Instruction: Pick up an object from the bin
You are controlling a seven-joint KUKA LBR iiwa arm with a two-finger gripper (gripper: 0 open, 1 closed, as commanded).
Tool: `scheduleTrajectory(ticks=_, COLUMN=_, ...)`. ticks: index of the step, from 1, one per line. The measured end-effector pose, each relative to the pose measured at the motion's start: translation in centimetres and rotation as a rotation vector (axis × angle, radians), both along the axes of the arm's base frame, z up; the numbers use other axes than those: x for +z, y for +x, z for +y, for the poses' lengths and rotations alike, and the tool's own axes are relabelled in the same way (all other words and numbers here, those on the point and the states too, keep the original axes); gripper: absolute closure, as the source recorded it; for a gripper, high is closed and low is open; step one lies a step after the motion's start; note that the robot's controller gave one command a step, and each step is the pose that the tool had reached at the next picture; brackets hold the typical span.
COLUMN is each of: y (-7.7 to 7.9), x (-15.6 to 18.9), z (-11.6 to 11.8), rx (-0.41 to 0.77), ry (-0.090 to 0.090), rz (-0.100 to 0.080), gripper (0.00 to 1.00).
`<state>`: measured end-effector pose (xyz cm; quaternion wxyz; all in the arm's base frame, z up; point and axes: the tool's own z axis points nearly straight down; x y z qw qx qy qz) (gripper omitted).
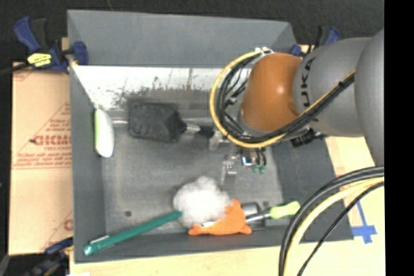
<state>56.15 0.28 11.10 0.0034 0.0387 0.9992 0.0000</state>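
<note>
My gripper (228,167) hangs below the arm's orange cover, over the bin's middle right. It stands just above a white fluffy ball (199,200) on the floor near the front. A black spongy block (151,121) with a short metal stub lies to the gripper's left, near the back wall. An orange soft piece (224,223) rests against the front of the white ball. Nothing shows in the gripper's grasp.
A white and pale green oblong (103,132) leans on the left wall. A teal stick (129,233) lies along the front wall. A tool with a light green handle (279,210) lies at the front right. The arm covers the bin's right side.
</note>
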Motion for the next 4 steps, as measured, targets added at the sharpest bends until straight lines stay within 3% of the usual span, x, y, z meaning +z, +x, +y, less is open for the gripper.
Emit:
scheduleTrajectory(ticks=1, y=2.2, x=-3.0, z=-2.5, rx=0.316, ry=-0.012, rz=-0.009, gripper=0.00)
scheduleTrajectory(ticks=2, y=-2.7, x=-1.8, z=-2.4, rx=0.055, ry=-0.003, rz=-0.005, gripper=0.00)
scheduleTrajectory(ticks=3, y=-3.8, x=-3.3, z=-4.8, rx=0.277, ry=-0.011, rz=-0.007, gripper=0.00)
scheduleTrajectory(ticks=4, y=-6.9, x=-3.4, z=1.1, rx=0.023, ry=-0.004, rz=-0.006, gripper=0.00)
